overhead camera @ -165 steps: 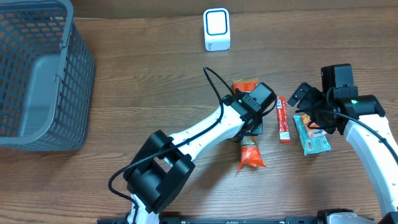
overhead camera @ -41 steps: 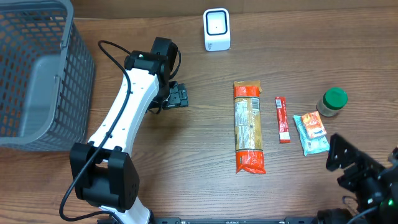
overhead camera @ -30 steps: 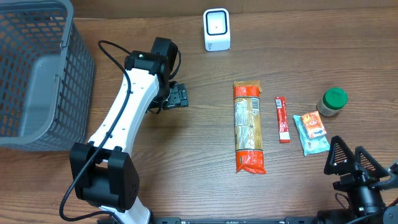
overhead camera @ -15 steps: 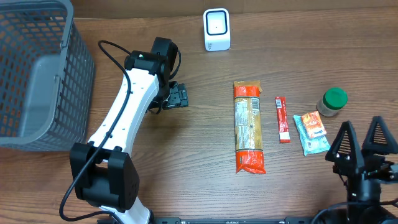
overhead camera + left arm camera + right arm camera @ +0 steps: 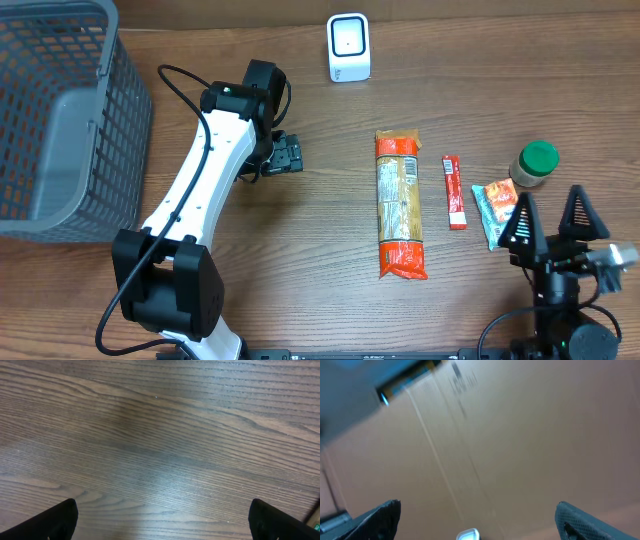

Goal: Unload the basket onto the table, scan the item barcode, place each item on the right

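Long pasta pack (image 5: pixel 400 205), orange ends w/ label panel facing up, lies flat near table centre, lengthwise top-to-bottom in overhead view; nothing touches it. Just to its right, apart: thin red stick pack (image 5: pixel 454 192), parallel to it. Further right: teal packet (image 5: pixel 492 205), partly covered in overhead by the right arm's fingers. Green-lidded jar (image 5: pixel 535 165) stands upright just beyond the packet. White scanner (image 5: pixel 348 47) sits at the far table edge, well apart from the pasta pack.

Left gripper (image 5: pixel 290 155) (image 5: pixel 162 512) is left of the pasta pack, well apart, over bare wood table (image 5: pixel 300 260). Its fingers are spread wide, nothing btwn them.

Right gripper (image 5: pixel 550 205) (image 5: pixel 477 510) is at the near right corner, tilted up toward the overhead cam, fingers spread wide, holding nothing. Its wrist view is blurred, mostly a tan surface.

Grey mesh basket (image 5: pixel 130 130) is at far left.
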Controlling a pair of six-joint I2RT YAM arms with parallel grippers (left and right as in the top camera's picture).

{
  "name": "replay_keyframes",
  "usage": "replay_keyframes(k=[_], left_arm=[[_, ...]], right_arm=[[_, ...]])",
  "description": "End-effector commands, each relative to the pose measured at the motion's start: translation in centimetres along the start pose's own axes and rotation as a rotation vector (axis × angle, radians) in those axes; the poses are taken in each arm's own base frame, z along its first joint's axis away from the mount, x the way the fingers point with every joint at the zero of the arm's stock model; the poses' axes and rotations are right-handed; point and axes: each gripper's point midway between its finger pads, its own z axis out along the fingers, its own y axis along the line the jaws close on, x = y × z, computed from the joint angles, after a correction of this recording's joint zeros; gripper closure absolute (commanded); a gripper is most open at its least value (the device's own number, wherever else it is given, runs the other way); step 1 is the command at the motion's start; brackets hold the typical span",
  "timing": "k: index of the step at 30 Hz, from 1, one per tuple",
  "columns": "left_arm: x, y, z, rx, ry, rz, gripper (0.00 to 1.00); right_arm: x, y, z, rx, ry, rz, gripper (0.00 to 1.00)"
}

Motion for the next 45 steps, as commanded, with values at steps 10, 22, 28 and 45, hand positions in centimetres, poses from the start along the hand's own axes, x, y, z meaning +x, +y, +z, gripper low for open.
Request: replay_keyframes(k=[10,22,28,45], left_arm=[[0.0,0.1,-0.5,0.011,-0.012,0.005,0.01],[0.0,0.1,-0.5,0.011,-0.012,0.005,0.0],[0.0,0.1,-0.5,0.011,-0.012,0.005,0.0],[0.0,0.1,-0.5,0.011,-0.012,0.005,0.0]], right_arm=[[9.9,-3.7,-2.4,0.08,0.427,-0.249,0.0],[9.9,-3.6,-2.4,0.03,0.437,-0.449,0.0],[9.9,-3.6,-2.4,0.03,0.436,-0.448,0.0],[9.9,-3.6,-2.4,0.03,0.436,-0.448,0.0]])
